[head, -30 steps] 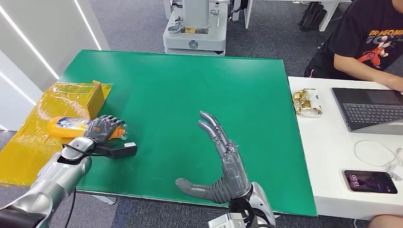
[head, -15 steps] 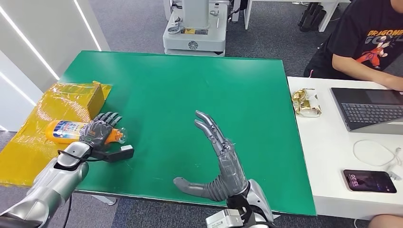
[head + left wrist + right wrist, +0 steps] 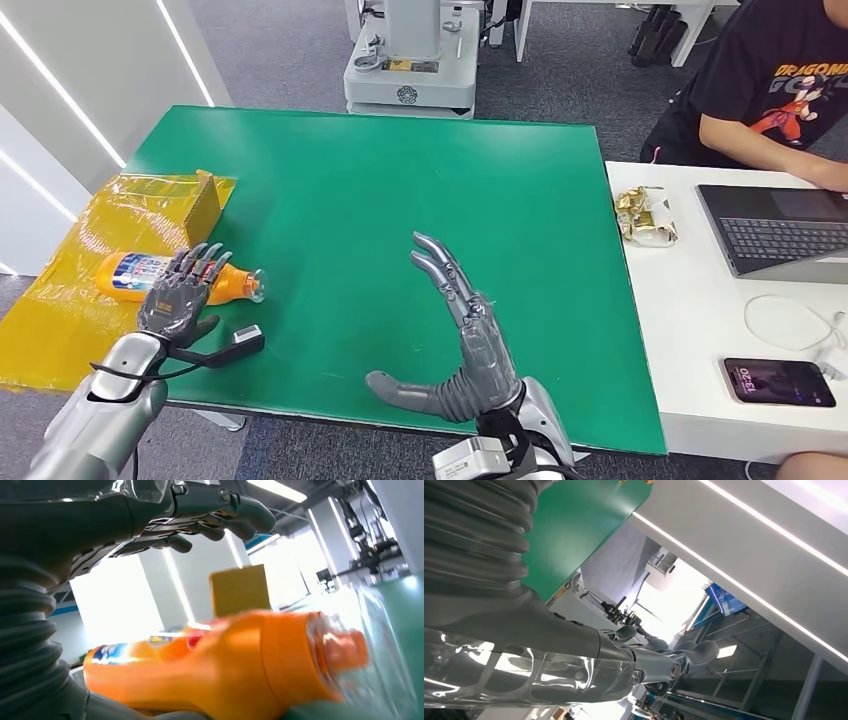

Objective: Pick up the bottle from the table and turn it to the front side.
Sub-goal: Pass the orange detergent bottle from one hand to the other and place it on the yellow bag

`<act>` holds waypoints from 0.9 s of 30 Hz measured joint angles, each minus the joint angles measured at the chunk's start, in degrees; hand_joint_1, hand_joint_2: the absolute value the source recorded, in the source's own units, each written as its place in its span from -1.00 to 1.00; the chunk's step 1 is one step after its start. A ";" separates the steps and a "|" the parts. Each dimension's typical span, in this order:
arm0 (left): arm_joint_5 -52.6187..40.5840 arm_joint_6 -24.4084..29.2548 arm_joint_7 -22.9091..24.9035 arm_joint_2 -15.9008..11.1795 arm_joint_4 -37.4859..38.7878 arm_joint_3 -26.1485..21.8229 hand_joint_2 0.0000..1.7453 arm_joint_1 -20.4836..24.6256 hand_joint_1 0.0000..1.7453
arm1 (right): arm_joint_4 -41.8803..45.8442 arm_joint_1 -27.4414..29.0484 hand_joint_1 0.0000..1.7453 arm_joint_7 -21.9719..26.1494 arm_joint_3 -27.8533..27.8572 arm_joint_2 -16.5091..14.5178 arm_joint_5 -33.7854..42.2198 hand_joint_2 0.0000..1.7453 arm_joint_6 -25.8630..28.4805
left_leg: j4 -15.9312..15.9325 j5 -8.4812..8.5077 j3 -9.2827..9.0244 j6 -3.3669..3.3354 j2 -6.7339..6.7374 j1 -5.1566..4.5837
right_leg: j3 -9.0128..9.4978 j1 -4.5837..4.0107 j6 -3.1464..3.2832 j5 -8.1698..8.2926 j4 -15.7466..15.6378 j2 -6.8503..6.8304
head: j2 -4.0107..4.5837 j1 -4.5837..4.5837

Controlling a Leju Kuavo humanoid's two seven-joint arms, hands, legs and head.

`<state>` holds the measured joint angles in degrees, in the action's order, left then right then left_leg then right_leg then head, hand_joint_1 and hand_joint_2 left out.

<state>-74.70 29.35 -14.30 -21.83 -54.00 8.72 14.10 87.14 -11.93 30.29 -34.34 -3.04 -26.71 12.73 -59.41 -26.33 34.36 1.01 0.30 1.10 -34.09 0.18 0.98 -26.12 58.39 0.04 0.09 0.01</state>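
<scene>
The left hand (image 3: 181,291) hovers with fingers spread, holding nothing, just over the orange bottle (image 3: 165,278) lying at the table's (image 3: 400,190) left edge, cap pointing right. It should draw away from the bottle, staying open. The right hand (image 3: 470,340) hangs spread and empty, well apart.

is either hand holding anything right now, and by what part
Nothing is held. The left hand hovers with fingers spread over the orange bottle, which lies on its side on the table. The right hand is open and empty.
</scene>
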 joint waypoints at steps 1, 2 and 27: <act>0.11 0.04 -0.16 0.12 -1.01 -0.79 1.00 -0.54 -1.00 | 0.00 0.00 -1.00 -0.01 0.00 0.00 0.04 1.00 0.09 | 0.00 0.00 0.00 0.00 0.00 0.00 | 0.00 0.00 0.00 0.00 0.00 0.00 | 0.00 0.00; 0.20 0.05 -0.24 0.23 -1.98 -1.46 1.00 -1.01 -1.00 | -0.01 0.00 -1.00 -0.02 0.00 0.00 0.09 1.00 0.14 | 0.00 0.00 0.00 0.00 -0.01 0.00 | 0.00 0.00 0.00 0.00 0.00 -0.01 | 0.00 -0.01; 64.67 -14.14 -20.09 17.69 -32.58 5.10 1.00 -3.99 -1.00 | 1.79 0.29 -1.00 -3.25 -0.56 0.03 -3.23 1.00 3.62 | -0.07 -0.01 0.05 -0.02 -0.07 -0.02 | -0.02 0.02 -0.02 0.03 -0.09 -0.08 | 0.00 0.00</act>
<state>-10.03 15.20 -34.38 -4.15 -86.58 13.83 10.11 88.93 -11.64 27.04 -34.90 -3.01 -29.95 16.34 -59.48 -26.35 34.41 0.99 0.23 1.08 -34.11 0.20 0.96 -26.10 58.31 -0.03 0.09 0.02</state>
